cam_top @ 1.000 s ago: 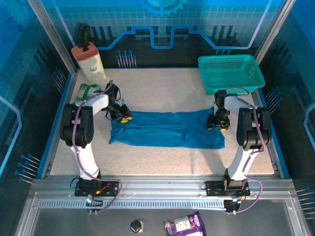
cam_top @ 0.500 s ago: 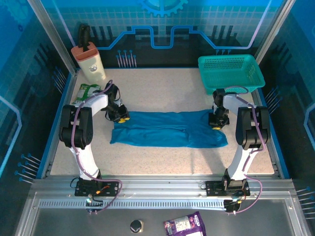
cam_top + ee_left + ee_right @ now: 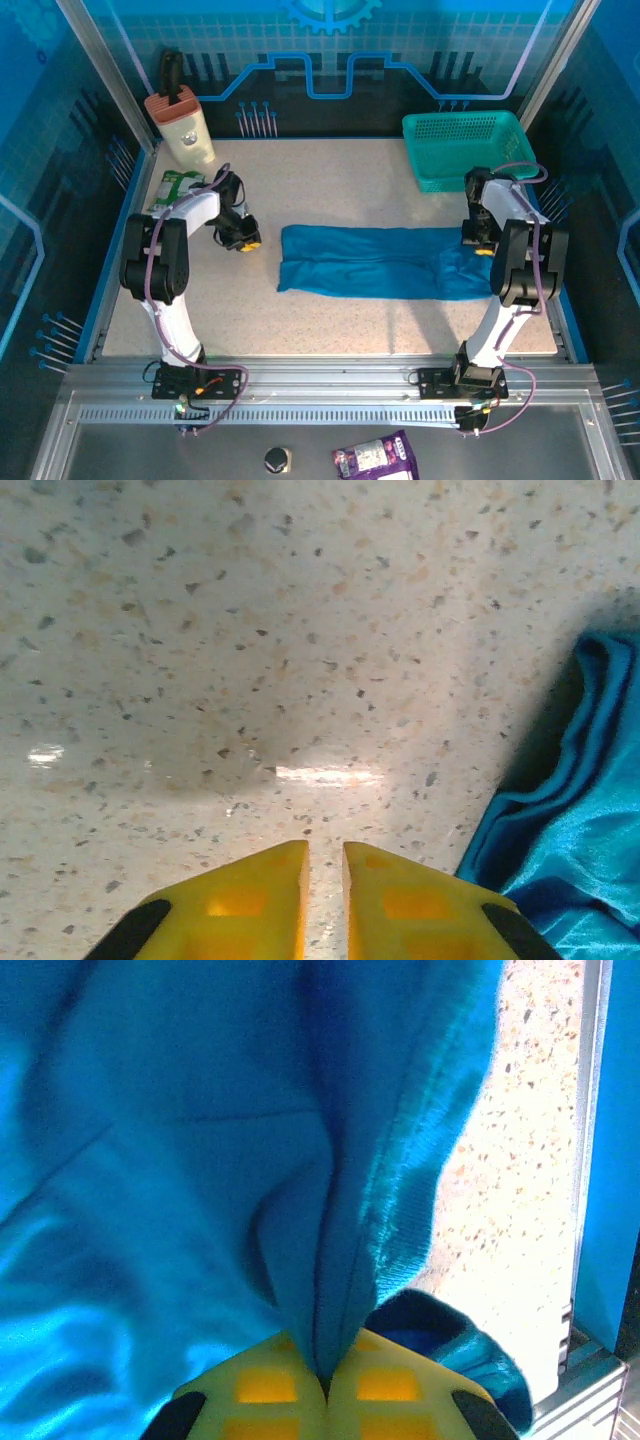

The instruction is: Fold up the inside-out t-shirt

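Note:
The inside-out t-shirt (image 3: 380, 262) lies as a long blue band across the middle of the table, folded lengthwise. My right gripper (image 3: 478, 245) is at its right end, near the table's right edge. In the right wrist view the right gripper (image 3: 325, 1365) is shut on a pinched fold of the t-shirt (image 3: 200, 1160). My left gripper (image 3: 245, 243) rests on bare table, a short way left of the shirt's left end. In the left wrist view the left gripper (image 3: 325, 855) has its yellow fingers nearly together with nothing between them. An edge of the t-shirt (image 3: 570, 860) lies to its right.
A teal mesh basket (image 3: 470, 148) stands at the back right, just behind the right arm. A cream bottle (image 3: 185, 125) and a green packet (image 3: 178, 187) sit at the back left. The table's blue right rail (image 3: 605, 1160) is close to the right gripper.
The right gripper closed on the shirt and dragged it to the right. The shirt's left end slid away from the left gripper, whose fingers closed further.

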Controlling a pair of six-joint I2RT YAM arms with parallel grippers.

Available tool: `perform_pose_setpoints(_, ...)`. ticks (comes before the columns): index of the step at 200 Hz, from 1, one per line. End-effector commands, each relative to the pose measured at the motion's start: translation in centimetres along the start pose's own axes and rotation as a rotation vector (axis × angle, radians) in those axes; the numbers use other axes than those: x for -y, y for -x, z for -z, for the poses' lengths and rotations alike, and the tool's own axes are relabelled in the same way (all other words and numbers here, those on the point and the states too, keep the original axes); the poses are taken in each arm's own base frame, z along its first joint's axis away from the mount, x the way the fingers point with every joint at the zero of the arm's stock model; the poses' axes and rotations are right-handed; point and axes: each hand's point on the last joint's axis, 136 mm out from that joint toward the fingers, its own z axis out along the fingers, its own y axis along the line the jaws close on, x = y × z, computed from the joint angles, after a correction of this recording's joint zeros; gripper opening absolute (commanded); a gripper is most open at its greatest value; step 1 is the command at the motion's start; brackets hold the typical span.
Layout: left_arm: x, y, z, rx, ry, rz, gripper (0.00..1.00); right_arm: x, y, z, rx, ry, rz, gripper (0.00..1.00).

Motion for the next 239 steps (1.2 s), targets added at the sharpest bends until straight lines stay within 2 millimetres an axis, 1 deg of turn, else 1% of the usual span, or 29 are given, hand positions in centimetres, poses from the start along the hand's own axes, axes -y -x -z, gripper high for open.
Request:
perform_pose_setpoints(1,2.0,-1.2,0.6,-0.019,-0.074,-0.029,0.11,-3.0,-1.5,5.5,0.037,0.11,0.021,0.0)
perform_pose_setpoints(14,2.6,-2.2,-0.3,-0.044,-0.088,-0.041,0.09,-6.4,-2.4,7.4,0.035,0.216,0.077,0.0)
perform_pose_setpoints(19,2.9,-2.5,-0.7,-0.052,-0.093,-0.048,0.08,-7.5,-2.8,8.0,0.032,0.245,0.086,0.0)
perform_pose_setpoints(44,3.8,-4.0,-3.0,-0.106,-0.115,-0.057,0.03,-14.2,-4.8,11.9,0.044,0.393,0.176,0.0)
perform_pose_setpoints(73,3.1,-4.7,-4.4,-0.113,-0.07,-0.06,0.01,-22.3,-7.1,16.5,0.057,0.539,0.274,0.0)
perform_pose_setpoints(90,3.0,-4.9,-4.9,-0.122,-0.07,-0.06,0.0,-26.7,-8.2,18.5,0.06,0.594,0.328,0.0)
perform_pose_setpoints(105,2.6,-5.1,-5.3,-0.126,-0.066,-0.06,0.0,-30.2,-9.3,19.6,0.05,0.631,0.381,0.0)
perform_pose_setpoints(133,2.4,-5.4,-5.6,-0.13,-0.064,-0.064,0.0,-35.5,-10.8,19.6,0.004,0.657,0.461,0.0)
perform_pose_setpoints(154,2.3,-5.5,-5.7,-0.131,-0.068,-0.064,0.0,-38.0,-11.6,19.6,-0.023,0.679,0.505,0.0)
perform_pose_setpoints(162,2.3,-5.5,-5.8,-0.13,-0.07,-0.064,0.0,-38.6,-12.0,19.6,-0.032,0.688,0.516,0.0)
perform_pose_setpoints(174,2.2,-5.6,-5.9,-0.132,-0.068,-0.063,0.0,-39.1,-12.2,20.3,-0.027,0.715,0.524,0.0)
perform_pose_setpoints(176,2.1,-5.7,-5.9,-0.134,-0.068,-0.063,0.0,-39.5,-12.3,19.5,-0.041,0.705,0.525,0.0)
perform_pose_setpoints(187,1.9,-5.8,-6.0,-0.135,-0.062,-0.061,0.0,-40.1,-12.7,19.7,-0.054,0.729,0.536,0.0)
perform_pose_setpoints(203,1.6,-5.7,-6.0,-0.125,-0.044,-0.065,0.0,-40.0,-12.9,20.7,-0.046,0.754,0.541,0.0)
perform_pose_setpoints(212,1.4,-5.7,-5.9,-0.123,-0.034,-0.066,0.0,-40.1,-13.1,20.7,-0.05,0.76,0.544,0.0)
perform_pose_setpoints(213,1.4,-5.7,-5.9,-0.123,-0.033,-0.067,0.0,-39.8,-13.1,21.3,-0.04,0.77,0.544,0.0)
perform_pose_setpoints(215,1.4,-5.7,-5.9,-0.123,-0.032,-0.068,0.0,-39.6,-13.1,21.9,-0.032,0.783,0.544,0.0)
perform_pose_setpoints(231,1.4,-5.7,-6.0,-0.123,-0.031,-0.069,0.0,-39.4,-13.6,23.3,-0.03,0.834,0.55,0.0)
perform_pose_setpoints(239,1.4,-5.7,-6.0,-0.124,-0.03,-0.069,0.0,-39.2,-13.7,23.7,-0.028,0.845,0.549,0.0)
